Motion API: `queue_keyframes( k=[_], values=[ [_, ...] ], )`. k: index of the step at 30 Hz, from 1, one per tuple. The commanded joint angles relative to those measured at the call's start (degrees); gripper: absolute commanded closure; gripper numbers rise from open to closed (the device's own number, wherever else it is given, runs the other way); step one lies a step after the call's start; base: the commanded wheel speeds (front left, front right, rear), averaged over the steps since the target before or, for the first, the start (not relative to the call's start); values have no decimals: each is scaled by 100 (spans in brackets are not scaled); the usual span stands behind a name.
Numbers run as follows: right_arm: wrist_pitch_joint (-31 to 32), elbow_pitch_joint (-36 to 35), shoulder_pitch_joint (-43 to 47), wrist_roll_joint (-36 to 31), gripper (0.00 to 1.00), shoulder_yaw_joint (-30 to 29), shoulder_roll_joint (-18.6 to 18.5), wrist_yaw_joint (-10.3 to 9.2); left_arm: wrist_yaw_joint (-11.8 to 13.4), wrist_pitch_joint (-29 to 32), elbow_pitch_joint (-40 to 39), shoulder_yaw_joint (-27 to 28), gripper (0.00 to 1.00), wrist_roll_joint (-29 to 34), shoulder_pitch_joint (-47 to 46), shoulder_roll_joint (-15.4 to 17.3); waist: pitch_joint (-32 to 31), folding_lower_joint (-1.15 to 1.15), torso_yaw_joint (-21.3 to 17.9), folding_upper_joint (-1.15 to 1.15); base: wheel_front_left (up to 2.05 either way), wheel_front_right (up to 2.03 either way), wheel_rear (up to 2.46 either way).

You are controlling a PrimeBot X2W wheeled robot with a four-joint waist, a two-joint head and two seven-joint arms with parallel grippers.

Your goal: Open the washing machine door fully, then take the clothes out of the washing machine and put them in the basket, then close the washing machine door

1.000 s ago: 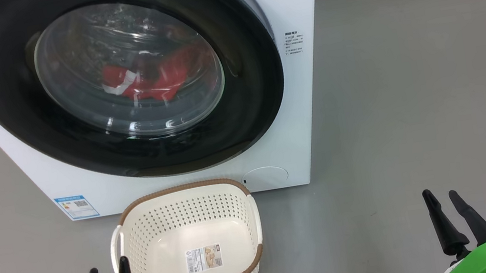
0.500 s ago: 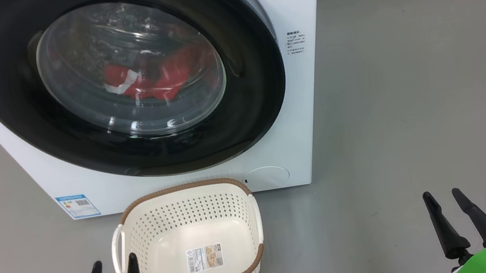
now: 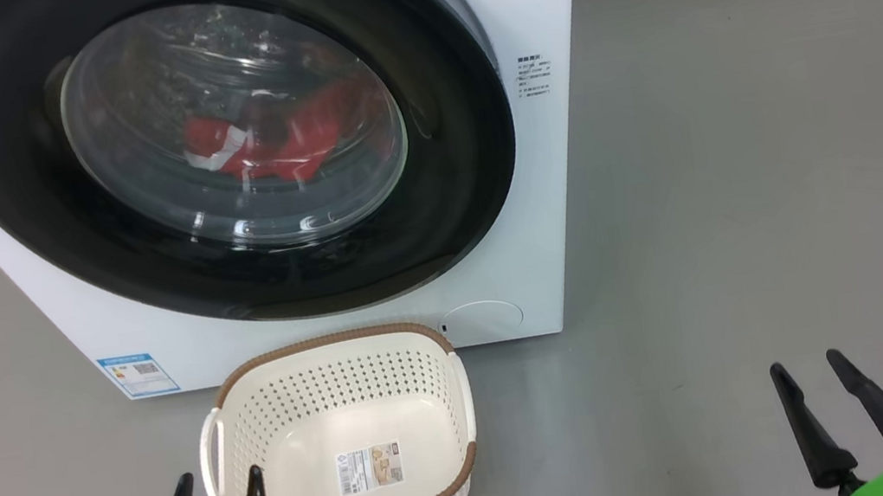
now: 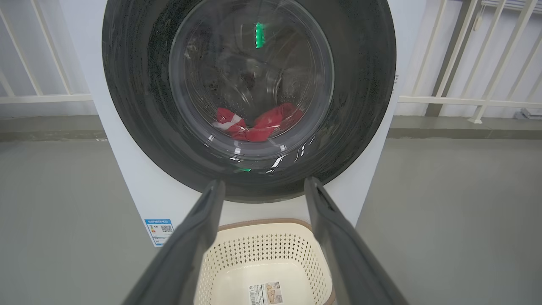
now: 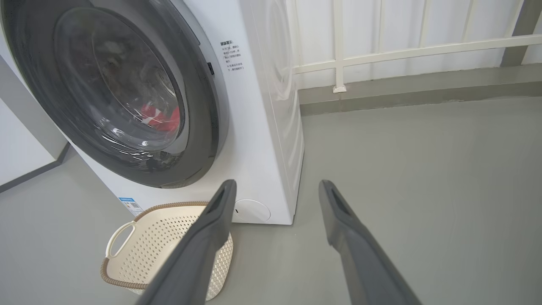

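Note:
The white washing machine [image 3: 558,204] stands ahead with its round black-rimmed washing machine door [image 3: 462,149] lying against its front. Through the glass the red clothes [image 3: 277,143] lie in the drum, and they also show in the left wrist view, clothes [image 4: 254,125]. The cream basket [image 3: 333,339] sits on the floor just before the machine and holds nothing. My left gripper [image 3: 218,476] is open at the basket's near left corner, pointing at the door [image 4: 139,106] over the basket [image 4: 262,254]. My right gripper [image 3: 805,362] is open over bare floor at the right, fingers [image 5: 220,220] spread.
Grey floor [image 3: 742,150] stretches to the right of the machine. A white railing [image 5: 402,53] and a low kerb run behind it. A small blue label [image 3: 138,374] marks the machine's lower left corner, and a round cover [image 3: 480,321] sits at its lower right.
My left gripper has shifted a little to the right, closer to the basket's corner. The right gripper has sunk slightly in the head view. Door, clothes and basket are unmoved.

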Motion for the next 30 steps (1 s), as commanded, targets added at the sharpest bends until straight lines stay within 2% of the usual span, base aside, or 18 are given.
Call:
queue_keyframes(
  k=[1, 5, 20, 21, 22, 23, 30],
  values=[
    [-104, -185, 69, -237, 0, 109, -124, -5, 10, -102, -192, 144, 0, 233, -91, 88, 6, 0, -9, 0, 0, 0, 0],
    [-160, -213, 88, -440, 0, 123, -130, -5, 1, -159, -215, 136, 0, 460, -83, 92, 11, 0, -16, 0, 0, 0, 0],
    [-160, -285, 28, -314, 0, 99, -70, -5, -28, -159, -188, 127, 0, 422, -99, 89, 1, 0, 46, 0, 0, 0, 0],
    [-160, -295, 20, -292, 5, 109, -66, -5, -29, -159, -191, 125, 0, 419, -100, 89, 2, 0, 51, 0, 0, 0, 0],
    [-160, -307, 7, -271, 50, 119, -60, -5, -31, -159, -193, 121, 0, 417, -100, 89, 3, 0, 56, 0, 0, 0, 0],
    [-160, -341, -40, -222, 100, 145, -50, -5, -35, -159, -194, 109, 0, 413, -107, 89, 14, 0, 64, 0, 0, 0, 0],
    [-160, -422, -379, 301, 100, 317, 39, -5, -49, -159, -194, 33, 0, 389, -168, 88, 88, 0, 105, 0, 0, 0, 0]
  ],
)
